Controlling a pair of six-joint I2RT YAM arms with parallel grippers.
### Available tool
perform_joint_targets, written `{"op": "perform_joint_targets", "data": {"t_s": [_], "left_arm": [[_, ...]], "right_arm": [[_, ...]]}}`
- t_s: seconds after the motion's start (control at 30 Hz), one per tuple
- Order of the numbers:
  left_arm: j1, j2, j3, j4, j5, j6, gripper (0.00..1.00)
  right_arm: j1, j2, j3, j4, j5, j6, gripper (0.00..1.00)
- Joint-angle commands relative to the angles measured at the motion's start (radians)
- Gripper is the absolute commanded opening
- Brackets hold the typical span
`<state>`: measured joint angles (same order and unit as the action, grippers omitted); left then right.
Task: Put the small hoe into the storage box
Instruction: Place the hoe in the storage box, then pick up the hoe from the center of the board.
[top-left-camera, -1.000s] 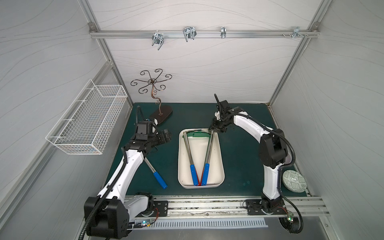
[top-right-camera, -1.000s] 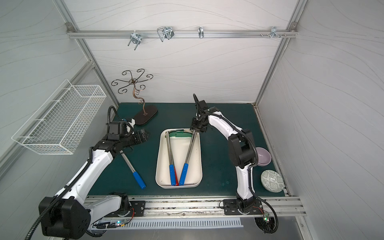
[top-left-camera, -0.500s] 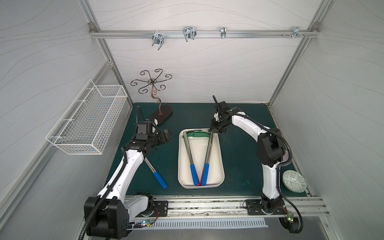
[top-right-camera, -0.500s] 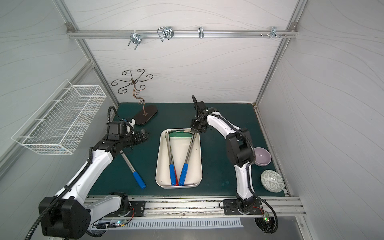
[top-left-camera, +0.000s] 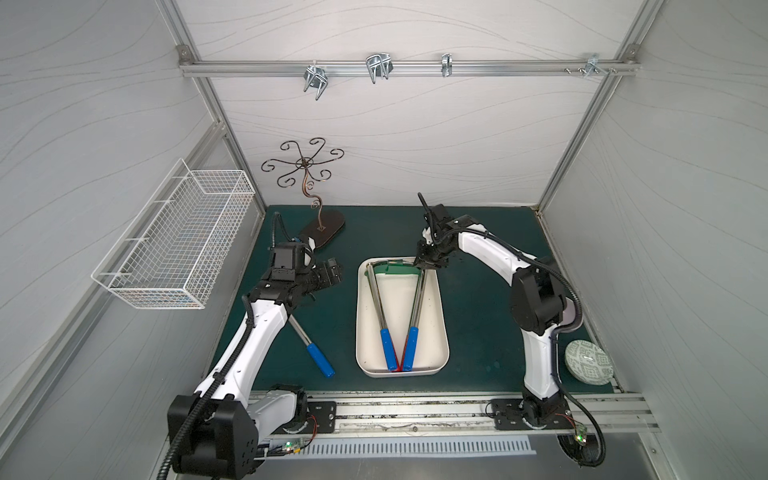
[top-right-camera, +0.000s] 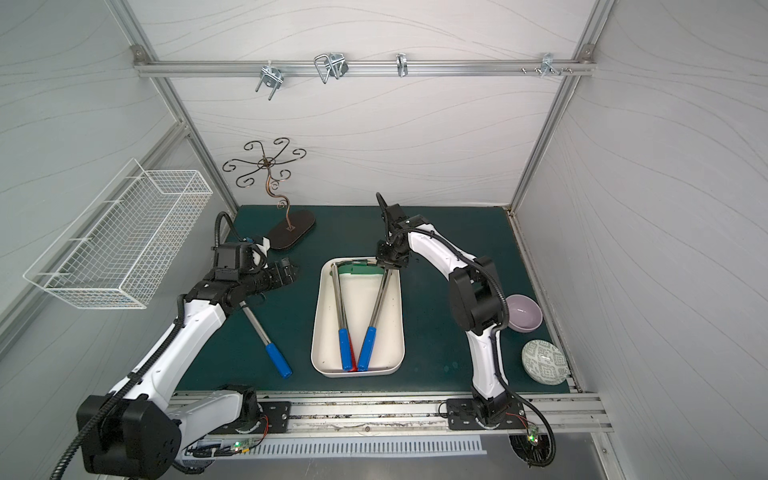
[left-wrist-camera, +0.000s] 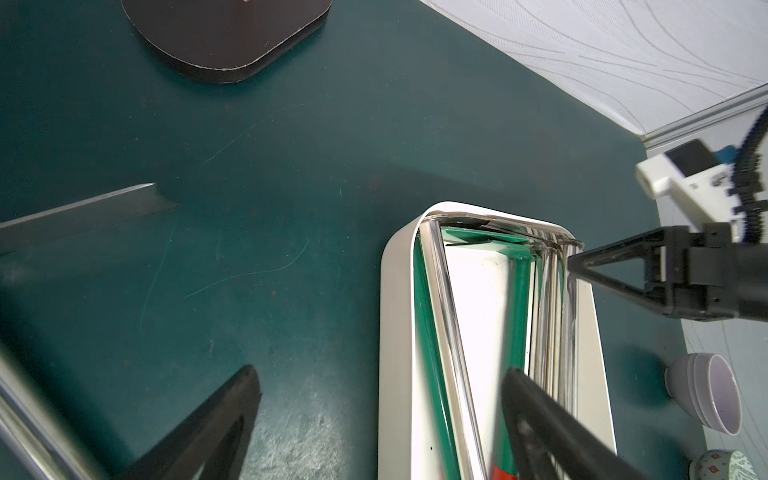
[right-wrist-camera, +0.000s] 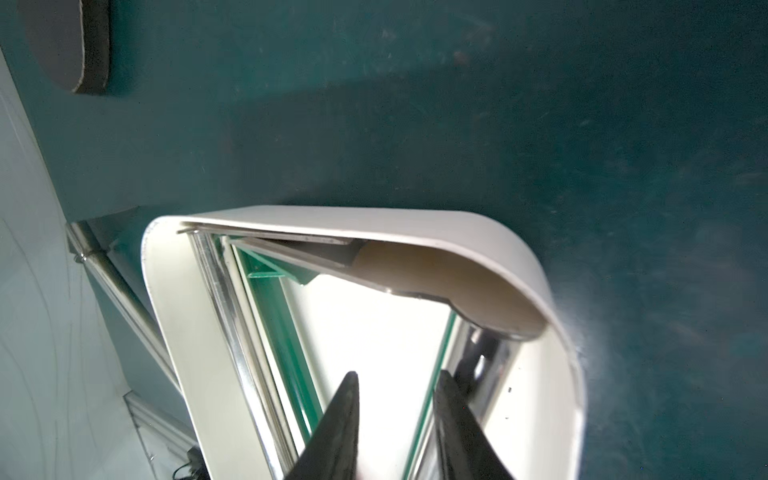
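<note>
Steel shafts, blue grips: I've got three small hoes on screen. Two are inside the shallow cream-white plastic storage box (top-left-camera: 358, 328), clear in both top views. The hoe on the left arm's side (top-left-camera: 376, 299) and the hoe on the right arm's side (top-left-camera: 417, 300) lie in a V, blue handles nearly meeting at the near end, steel blades at the far end. The third small hoe (top-left-camera: 318, 357) is outside, flat on the dark green mat (top-left-camera: 374, 224) beside the box. Its head is hidden under the left arm from above, though the left wrist camera catches a bare steel blade lying on the mat.

Right gripper (top-left-camera: 428, 264) hangs over the far corner of the box, right by the neck of the hoe on its side. On the right wrist feed its black fingers (right-wrist-camera: 343, 419) stand a narrow gap apart with nothing pinched between them. The shaft runs just beside one finger, and I can't tell whether they touch.

Left gripper (top-left-camera: 332, 270) hovers above the mat between the dark oval stand base (top-left-camera: 324, 228) and the box, fingers (left-wrist-camera: 245, 386) spread wide, empty.

Lilac bowl (top-right-camera: 524, 312) and patterned dish (top-left-camera: 588, 360) sit near the right arm's base, well apart from the box
</note>
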<state>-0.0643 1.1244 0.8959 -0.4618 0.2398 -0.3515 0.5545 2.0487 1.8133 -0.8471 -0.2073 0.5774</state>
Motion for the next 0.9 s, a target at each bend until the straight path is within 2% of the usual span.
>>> {"op": "perform_joint_targets", "data": {"t_s": [0.0, 0.2, 0.47, 0.63, 0.73, 0.87], "left_arm": [[0.008, -0.018, 0.0, 0.028, -0.025, 0.002, 0.93], [0.007, 0.0, 0.005, 0.006, -0.065, -0.002, 0.92], [0.008, 0.044, 0.034, -0.09, -0.202, -0.029, 0.92], [0.018, 0.118, 0.103, -0.293, -0.38, -0.12, 0.92], [0.048, 0.155, 0.125, -0.384, -0.445, -0.19, 0.92], [0.109, 0.167, 0.108, -0.431, -0.448, -0.271, 0.92]], "right_arm": [[-0.019, -0.107, 0.059, -0.078, 0.049, -0.018, 0.35], [-0.041, -0.222, 0.004, -0.067, 0.05, -0.034, 0.37], [-0.122, -0.468, -0.308, 0.102, 0.035, -0.043, 0.4], [-0.191, -0.521, -0.4, 0.099, 0.002, -0.054, 0.4], [-0.214, -0.539, -0.446, 0.108, -0.023, -0.062, 0.4], [-0.227, -0.562, -0.495, 0.117, -0.034, -0.075, 0.4]]}}
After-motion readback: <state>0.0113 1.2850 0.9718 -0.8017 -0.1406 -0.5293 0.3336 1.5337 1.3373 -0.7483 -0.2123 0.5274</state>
